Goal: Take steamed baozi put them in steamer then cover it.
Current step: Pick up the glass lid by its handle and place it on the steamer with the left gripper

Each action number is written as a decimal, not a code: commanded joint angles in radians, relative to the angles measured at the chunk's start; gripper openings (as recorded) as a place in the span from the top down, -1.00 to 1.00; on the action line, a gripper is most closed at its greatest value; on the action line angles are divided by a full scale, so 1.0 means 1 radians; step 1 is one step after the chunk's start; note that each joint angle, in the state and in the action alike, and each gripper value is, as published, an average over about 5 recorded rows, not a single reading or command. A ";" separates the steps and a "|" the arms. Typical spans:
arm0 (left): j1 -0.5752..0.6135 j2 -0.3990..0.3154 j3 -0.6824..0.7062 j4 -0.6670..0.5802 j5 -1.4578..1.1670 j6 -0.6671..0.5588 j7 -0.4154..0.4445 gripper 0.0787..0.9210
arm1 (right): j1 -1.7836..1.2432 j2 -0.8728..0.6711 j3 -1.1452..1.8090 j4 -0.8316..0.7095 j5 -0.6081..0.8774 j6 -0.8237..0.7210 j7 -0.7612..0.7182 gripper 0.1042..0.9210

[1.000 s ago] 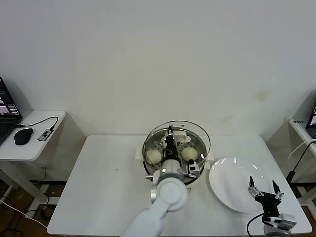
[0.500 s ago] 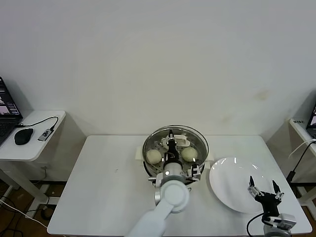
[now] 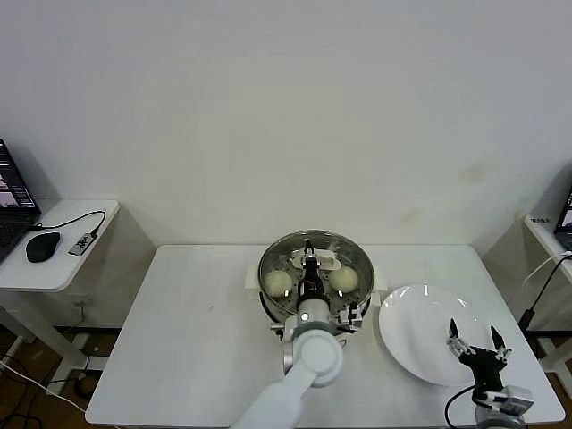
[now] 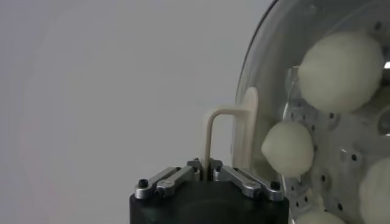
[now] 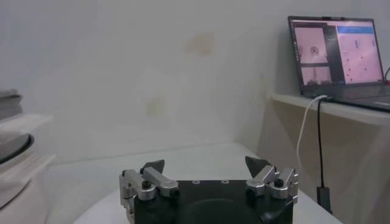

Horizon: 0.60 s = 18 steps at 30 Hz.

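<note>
At the centre of the head view the left pincer [image 3: 308, 264] is clenched on the cream-white handle [image 4: 214, 135] of the glass cover [image 3: 315, 264] — the cover now lies level over the steamer [image 3: 268, 304], with steamed baozi [image 3: 279, 282] showing through it on either side of the pincer. A second ago the cover sat higher and tilted, its rim reaching further right; it has since come down onto the pot. At lower right the right pincer [image 3: 479, 343] hangs released over the near edge of the white plate [image 3: 420, 331] on the counter [image 3: 179, 340] — unmoved.

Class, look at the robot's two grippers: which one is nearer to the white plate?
Right. The right gripper hovers open over the plate's near edge; the left gripper is off to the plate's left, shut on the cover's handle above the steamer.
</note>
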 commanded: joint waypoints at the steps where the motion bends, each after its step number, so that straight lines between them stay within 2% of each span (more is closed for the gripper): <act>1: -0.008 0.000 -0.002 0.025 0.008 0.038 -0.014 0.83 | -0.002 -0.002 -0.001 0.001 0.001 0.003 -0.001 -0.76; 18: 0.019 0.002 0.003 0.006 -0.005 0.031 -0.019 0.83 | -0.007 -0.001 0.000 0.004 0.000 0.005 -0.001 -0.76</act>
